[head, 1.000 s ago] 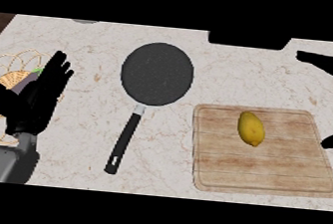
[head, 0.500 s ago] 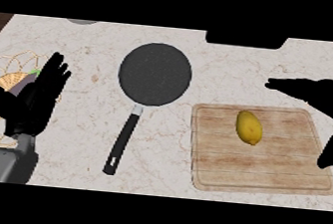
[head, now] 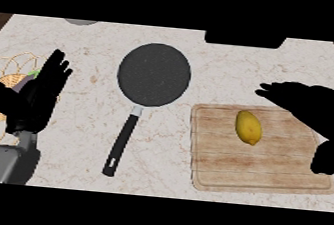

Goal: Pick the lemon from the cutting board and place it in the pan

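Barely begun — the lemon (head: pixel 248 126) lies untouched on the cutting board (head: pixel 258 165) near the table's right edge; the right hand (head: pixel 315 110) hovers beside it, fingers spread, holding nothing; the pan (head: pixel 154 74) is bare.

Black left hand (head: pixel 34 98), grey forearm (head: pixel 6 163), black right hand (head: pixel 322 110)

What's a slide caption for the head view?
Open right hand beside the lemon on the cutting board; pan empty.
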`<state>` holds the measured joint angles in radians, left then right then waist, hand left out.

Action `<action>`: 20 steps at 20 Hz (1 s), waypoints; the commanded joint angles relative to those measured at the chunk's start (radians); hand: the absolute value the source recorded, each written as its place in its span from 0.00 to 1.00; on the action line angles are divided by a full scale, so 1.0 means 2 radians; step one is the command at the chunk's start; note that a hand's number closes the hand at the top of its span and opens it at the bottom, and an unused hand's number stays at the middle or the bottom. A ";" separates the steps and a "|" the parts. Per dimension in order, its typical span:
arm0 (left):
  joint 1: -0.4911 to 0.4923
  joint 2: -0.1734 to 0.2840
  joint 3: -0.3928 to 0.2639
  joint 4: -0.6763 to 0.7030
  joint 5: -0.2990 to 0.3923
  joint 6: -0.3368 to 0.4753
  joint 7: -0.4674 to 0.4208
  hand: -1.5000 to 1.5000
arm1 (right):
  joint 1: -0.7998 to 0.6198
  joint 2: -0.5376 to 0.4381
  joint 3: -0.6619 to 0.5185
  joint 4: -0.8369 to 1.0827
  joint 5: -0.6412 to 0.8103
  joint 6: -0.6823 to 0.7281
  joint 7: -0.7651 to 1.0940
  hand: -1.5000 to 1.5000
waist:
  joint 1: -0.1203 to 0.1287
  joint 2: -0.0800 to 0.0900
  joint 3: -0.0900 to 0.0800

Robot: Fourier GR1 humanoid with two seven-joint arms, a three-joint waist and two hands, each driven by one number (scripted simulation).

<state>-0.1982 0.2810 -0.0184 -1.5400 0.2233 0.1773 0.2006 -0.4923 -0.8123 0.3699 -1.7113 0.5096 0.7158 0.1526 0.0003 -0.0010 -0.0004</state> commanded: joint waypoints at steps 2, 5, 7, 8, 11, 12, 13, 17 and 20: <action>0.006 -0.025 -0.018 -0.035 -0.025 0.019 0.021 0.50 | 0.006 0.056 -0.012 -0.036 0.029 0.022 0.048 0.00 | 0.001 0.000 0.000; 0.042 -0.040 -0.020 -0.005 -0.033 0.003 -0.036 0.50 | 0.017 0.087 0.005 -0.029 0.059 0.009 0.041 0.00 | 0.002 0.000 0.000; 0.029 -0.007 0.003 -0.066 -0.017 0.000 0.034 0.50 | -0.038 0.111 -0.004 0.000 0.054 0.055 0.063 0.00 | 0.006 0.000 0.000; 0.015 -0.008 0.024 -0.016 -0.002 -0.025 0.007 0.50 | -0.013 0.121 0.003 -0.012 0.076 0.049 0.070 0.00 | 0.002 0.000 0.000; 0.038 -0.013 0.022 -0.026 -0.012 -0.028 -0.005 0.50 | 0.005 0.115 -0.003 0.001 0.106 0.043 0.049 0.00 | 0.002 0.000 0.000; 0.019 -0.028 0.001 -0.047 -0.026 -0.005 0.023 0.50 | 0.019 0.134 0.019 0.003 0.125 0.026 0.063 0.00 | 0.002 0.000 0.000; 0.025 -0.015 0.021 -0.028 -0.015 -0.026 0.011 0.50 | -0.020 0.148 0.001 0.032 0.126 0.044 0.063 0.00 | 0.003 0.001 0.000; 0.043 -0.018 0.023 -0.080 -0.009 -0.027 0.035 0.50 | 0.002 0.156 0.019 0.060 0.169 0.011 0.043 0.00 | 0.005 0.001 0.000; 0.064 -0.032 0.021 -0.039 -0.031 -0.032 -0.015 0.50 | 0.002 0.176 0.000 0.065 0.165 0.022 0.029 0.00 | 0.003 0.001 0.000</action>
<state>-0.1436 0.2356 0.0252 -1.6035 0.1792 0.1252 0.2201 -0.4954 -0.4978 0.3737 -1.6272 0.8036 0.7807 0.2438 0.0049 0.0001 0.0000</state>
